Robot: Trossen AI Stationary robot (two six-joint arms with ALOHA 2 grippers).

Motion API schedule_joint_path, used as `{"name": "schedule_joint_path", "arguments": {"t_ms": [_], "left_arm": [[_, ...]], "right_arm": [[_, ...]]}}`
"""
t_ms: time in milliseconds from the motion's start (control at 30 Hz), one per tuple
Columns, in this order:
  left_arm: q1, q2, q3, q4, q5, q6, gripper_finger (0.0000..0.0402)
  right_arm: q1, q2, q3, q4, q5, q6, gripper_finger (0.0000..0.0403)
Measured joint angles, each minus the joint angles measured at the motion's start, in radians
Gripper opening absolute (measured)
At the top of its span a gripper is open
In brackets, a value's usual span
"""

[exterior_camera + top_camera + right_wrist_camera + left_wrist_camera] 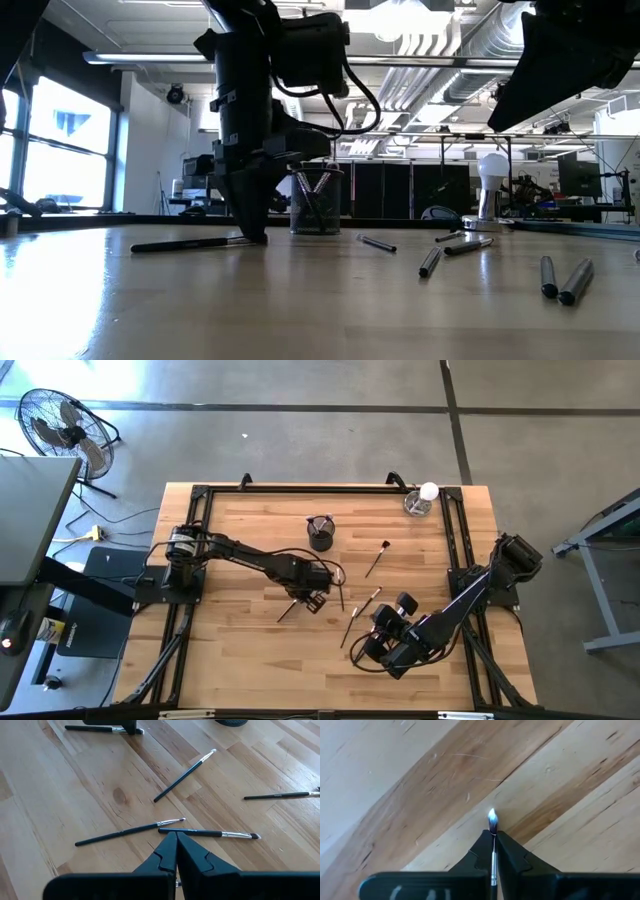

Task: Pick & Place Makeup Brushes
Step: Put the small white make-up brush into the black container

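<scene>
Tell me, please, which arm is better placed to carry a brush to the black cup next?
The left. Its gripper is already shut on a makeup brush at the table, near the black cup. The right gripper is shut and empty, above loose brushes farther away.

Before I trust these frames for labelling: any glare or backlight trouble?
Low view: bright windows and ceiling lights leave the left pincer a silhouette. Left wrist view: the held brush has a tip blown out white. High view: evenly lit table.
</scene>
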Motion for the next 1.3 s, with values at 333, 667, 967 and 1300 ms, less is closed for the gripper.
{"name": "schedule_joint_path", "arguments": {"t_ms": [333, 667, 967, 1300], "left_arm": [[0.002, -0.002, 0.0, 0.018, -0.023, 0.011, 0.0002], [0.0, -0.059, 0.004, 0.07, -0.049, 0.054, 0.0003], [-0.004, -0.179, 0.004, 0.123, -0.13, 0.146, 0.0002], [-0.012, -0.234, 0.003, 0.123, -0.165, 0.184, 0.0001]], "right_arm": [[0.0, 0.0, 0.0, 0.0, 0.0, 0.0, 0.0004], [0.0, 0.0, 0.0, -0.001, 0.0, 0.0, 0.0003], [0.0, 0.0, 0.0, -0.001, -0.001, -0.001, 0.0003], [0.002, 0.0, 0.0, -0.001, -0.004, -0.001, 0.0002]]}}
